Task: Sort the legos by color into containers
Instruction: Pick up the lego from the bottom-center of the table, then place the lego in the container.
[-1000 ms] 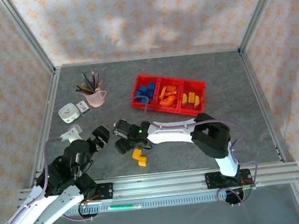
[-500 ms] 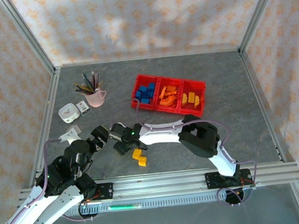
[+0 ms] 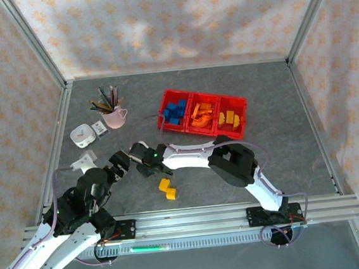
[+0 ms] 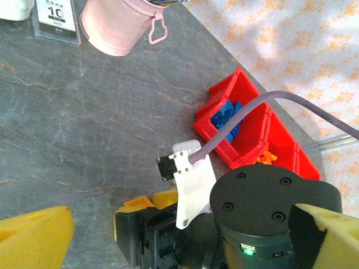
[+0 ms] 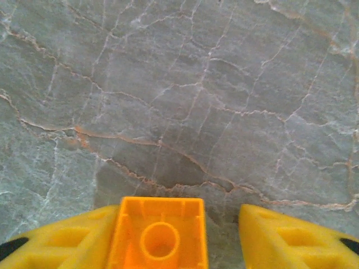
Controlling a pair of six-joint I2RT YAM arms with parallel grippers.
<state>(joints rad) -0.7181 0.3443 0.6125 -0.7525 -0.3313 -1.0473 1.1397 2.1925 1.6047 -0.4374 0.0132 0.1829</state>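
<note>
An orange lego (image 5: 160,235) lies hollow side up on the grey table, between my right gripper's (image 5: 178,218) yellow fingers. The left finger touches it and a gap remains before the right finger (image 5: 291,238), so the jaws are open around it. In the top view the right gripper (image 3: 143,169) reaches left, close to my left gripper (image 3: 120,163). The left gripper (image 4: 182,235) is open, its fingers wide apart, with the right arm's wrist in front of it. Two yellow-orange legos (image 3: 167,188) lie near the front. The red containers (image 3: 166,124) hold blue (image 3: 175,111), orange (image 3: 202,115) and yellow (image 3: 231,119) legos.
A pink cup of pens (image 3: 113,115) and a small white box (image 3: 81,135) stand at the back left. A purple cable (image 4: 241,115) arcs from the right wrist over the red containers (image 4: 221,92). Metal frame rails border the table.
The right arm has stretched further left toward the left gripper. Its jaws have narrowed around the orange lego. The left arm has stayed put.
</note>
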